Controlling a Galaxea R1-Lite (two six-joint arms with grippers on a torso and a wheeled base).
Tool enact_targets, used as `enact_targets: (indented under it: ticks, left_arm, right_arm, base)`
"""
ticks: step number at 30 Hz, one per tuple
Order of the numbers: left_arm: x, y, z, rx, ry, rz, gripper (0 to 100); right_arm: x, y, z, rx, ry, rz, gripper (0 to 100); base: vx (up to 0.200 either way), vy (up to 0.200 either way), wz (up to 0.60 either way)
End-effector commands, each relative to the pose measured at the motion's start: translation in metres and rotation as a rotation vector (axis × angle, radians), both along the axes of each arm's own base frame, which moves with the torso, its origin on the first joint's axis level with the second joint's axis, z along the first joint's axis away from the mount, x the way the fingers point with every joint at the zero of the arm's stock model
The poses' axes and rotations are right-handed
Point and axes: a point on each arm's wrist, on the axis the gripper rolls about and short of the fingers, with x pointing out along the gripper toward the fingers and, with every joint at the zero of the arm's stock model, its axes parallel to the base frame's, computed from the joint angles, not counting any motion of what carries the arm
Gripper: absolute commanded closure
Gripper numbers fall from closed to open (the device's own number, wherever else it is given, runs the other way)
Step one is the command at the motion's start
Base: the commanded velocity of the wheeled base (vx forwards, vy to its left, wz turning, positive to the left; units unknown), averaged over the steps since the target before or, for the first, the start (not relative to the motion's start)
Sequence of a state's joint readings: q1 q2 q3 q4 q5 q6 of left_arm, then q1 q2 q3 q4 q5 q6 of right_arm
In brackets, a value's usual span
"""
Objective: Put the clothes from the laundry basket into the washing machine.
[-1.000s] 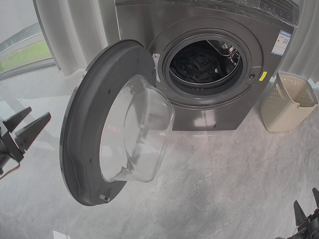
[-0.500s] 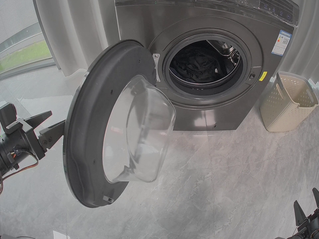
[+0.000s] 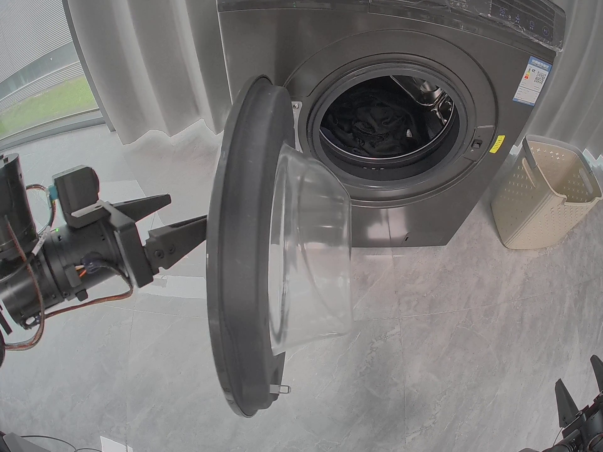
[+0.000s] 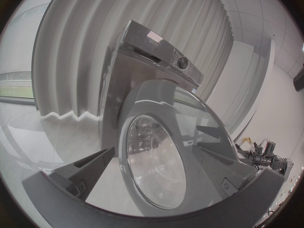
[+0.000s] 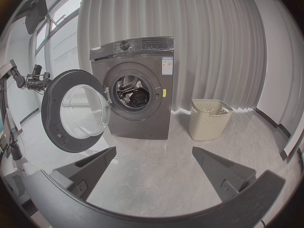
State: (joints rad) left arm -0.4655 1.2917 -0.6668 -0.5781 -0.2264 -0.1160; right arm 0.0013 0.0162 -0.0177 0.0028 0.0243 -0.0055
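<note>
Two grippers stand spread wide, holding nothing: the left gripper [image 3: 187,211] sits at the outer face of the half-swung door [image 3: 242,252] of the washing machine [image 3: 264,39], one fingertip at the rim, contact unconfirmed, and the right gripper [image 3: 581,406] is cut off at the head view's lower corner. We find dark clothes [image 3: 370,123] heaped in the drum, their number indistinct. We cannot see the floor of the laundry basket [image 3: 543,199] standing just right of the machine.

I'm seeing satiny grey metal on the washing machine [image 3: 264,39], matt dark door rim [image 3: 242,252], glossy clear bowl [image 3: 314,252]; beside the machine, perforated plastic laundry basket [image 3: 534,221], polished floor [image 3: 452,359].
</note>
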Motion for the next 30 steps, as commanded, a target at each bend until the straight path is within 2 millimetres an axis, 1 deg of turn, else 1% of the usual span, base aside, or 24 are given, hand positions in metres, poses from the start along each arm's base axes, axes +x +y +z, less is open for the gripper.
enact_targets:
  ticks: [1,7,9,11,17,23,26,27,30]
  left_arm:
    - [0.025,-0.02,-0.009,0.003,0.02,-0.029,0]
    - [0.045,-0.042,-0.017,-0.009,-0.001,-0.064,0]
    - [0.048,-0.046,-0.017,-0.01,-0.002,-0.07,0]
    - [0.055,-0.055,-0.017,-0.015,-0.008,-0.085,0]
    - [0.068,-0.065,-0.017,-0.019,-0.008,-0.091,0]
    - [0.074,-0.069,-0.019,-0.03,-0.016,-0.091,0]
    - [0.074,-0.072,-0.02,-0.032,-0.02,-0.093,0]
    - [0.073,-0.077,-0.02,-0.034,-0.023,-0.09,0]
    - [0.073,-0.084,-0.021,-0.034,-0.023,-0.098,0]
  right_arm:
    - [0.0,0.0,-0.005,-0.001,0.002,0.001,0]
    - [0.0,0.0,-0.005,-0.001,0.0,0.001,0]
    - [0.0,0.0,-0.005,-0.001,0.002,0.001,0]
    - [0.0,0.0,-0.005,-0.001,0.0,0.001,0]
    - [0.0,0.0,-0.005,-0.001,0.002,0.001,0]
    - [0.0,0.0,-0.005,-0.001,0.0,0.001,0]
    - [0.0,0.0,-0.005,-0.001,0.002,0.001,0]
    - [0.0,0.0,-0.005,-0.001,0.002,0.001,0]
    - [0.0,0.0,-0.005,-0.001,0.002,0.001,0]
  base:
    - [0.0,0.0,0.0]
    - [0.0,0.0,0.0]
    - [0.0,0.0,0.0]
    - [0.0,0.0,0.0]
    - [0.0,0.0,0.0]
    - [0.0,0.0,0.0]
    - [0.0,0.0,0.0]
    - [0.0,0.0,0.0]
    - [0.0,0.0,0.0]
